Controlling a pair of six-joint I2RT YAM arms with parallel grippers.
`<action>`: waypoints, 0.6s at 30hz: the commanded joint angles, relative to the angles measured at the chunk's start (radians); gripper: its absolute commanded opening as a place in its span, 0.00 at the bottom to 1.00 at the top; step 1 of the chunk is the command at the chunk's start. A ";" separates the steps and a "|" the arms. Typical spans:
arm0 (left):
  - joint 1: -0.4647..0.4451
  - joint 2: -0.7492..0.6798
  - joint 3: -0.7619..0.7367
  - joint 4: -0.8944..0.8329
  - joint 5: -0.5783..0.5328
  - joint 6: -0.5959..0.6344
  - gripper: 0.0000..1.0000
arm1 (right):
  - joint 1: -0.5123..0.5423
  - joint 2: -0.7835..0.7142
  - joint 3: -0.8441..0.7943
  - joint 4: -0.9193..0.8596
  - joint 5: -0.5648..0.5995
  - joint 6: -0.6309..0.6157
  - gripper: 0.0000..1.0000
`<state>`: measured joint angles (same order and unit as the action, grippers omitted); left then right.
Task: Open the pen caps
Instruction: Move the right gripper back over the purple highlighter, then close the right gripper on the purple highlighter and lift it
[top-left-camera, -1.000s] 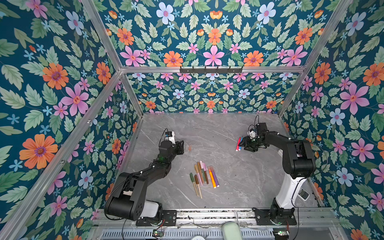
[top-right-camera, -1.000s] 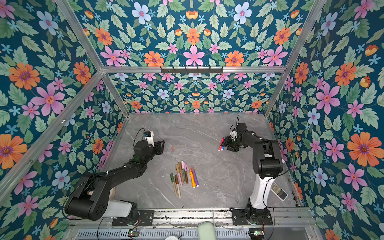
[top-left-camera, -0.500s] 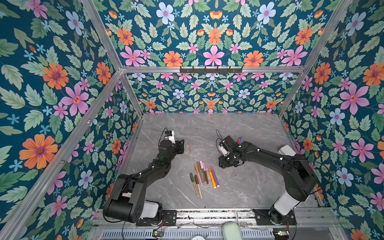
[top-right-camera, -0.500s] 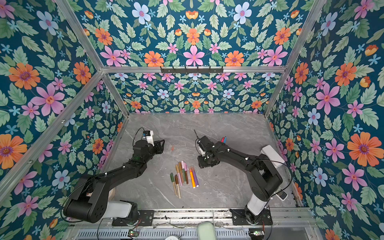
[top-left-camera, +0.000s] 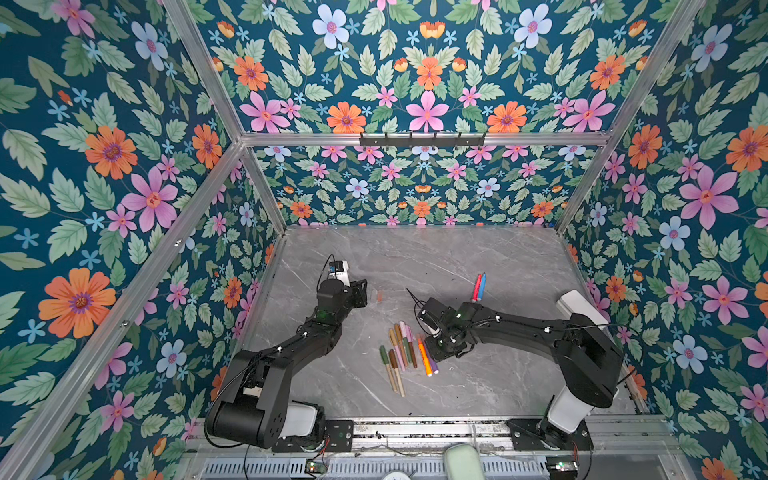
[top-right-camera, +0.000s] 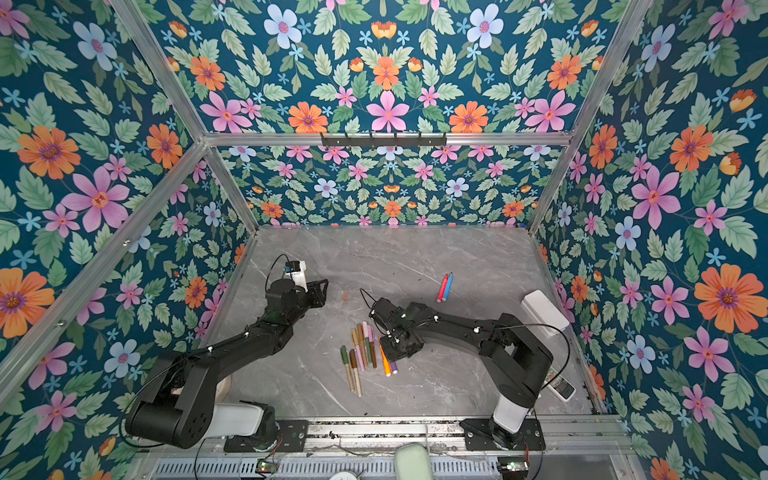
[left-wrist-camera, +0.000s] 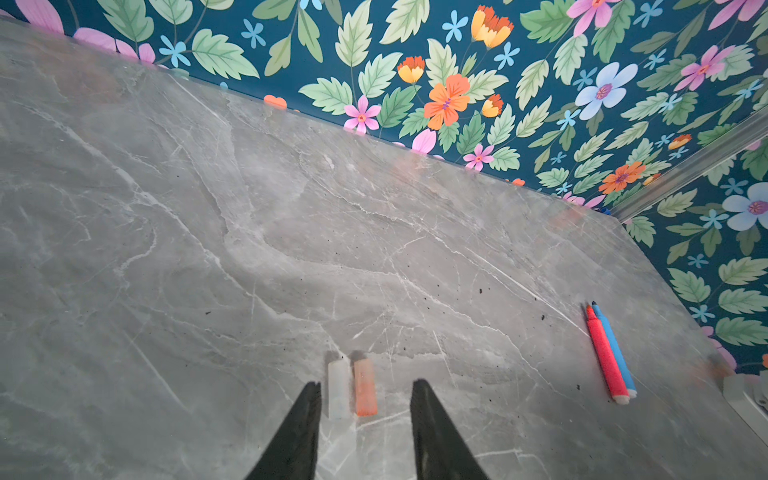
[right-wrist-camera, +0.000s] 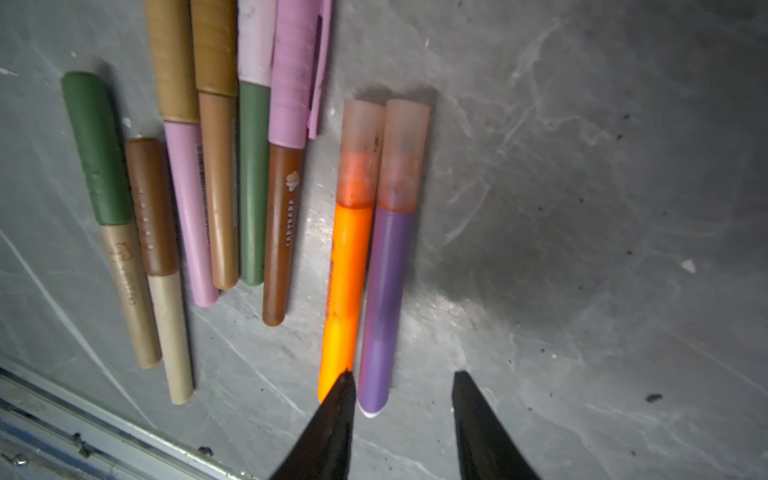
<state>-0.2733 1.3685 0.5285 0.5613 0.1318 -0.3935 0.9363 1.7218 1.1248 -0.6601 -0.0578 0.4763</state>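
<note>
Pen caps (right-wrist-camera: 362, 149) on the orange pen (right-wrist-camera: 347, 282) and purple pen (right-wrist-camera: 384, 299) point away from the right gripper (right-wrist-camera: 403, 374), axes parallel; we find it and the left gripper (left-wrist-camera: 366, 383) parted, empty.

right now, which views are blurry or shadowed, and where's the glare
Right wrist view: a dark shadow falls on the table beside the purple pen, with a bright glare patch next to that pen. Left wrist view: the clear cap and orange cap look soft, the wall pattern sharper. Both top views: even light, no strong glare.
</note>
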 joint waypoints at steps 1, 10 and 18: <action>0.001 0.003 0.008 -0.012 -0.005 0.007 0.39 | 0.016 0.020 0.006 -0.022 0.025 0.024 0.41; 0.000 0.026 0.031 -0.040 0.006 0.005 0.39 | 0.030 0.061 0.002 -0.012 0.045 0.049 0.38; 0.001 0.027 0.031 -0.041 0.008 0.005 0.40 | 0.029 0.078 0.010 -0.044 0.115 0.077 0.32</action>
<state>-0.2733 1.3933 0.5560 0.5163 0.1329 -0.3939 0.9638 1.7966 1.1301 -0.6640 0.0105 0.5274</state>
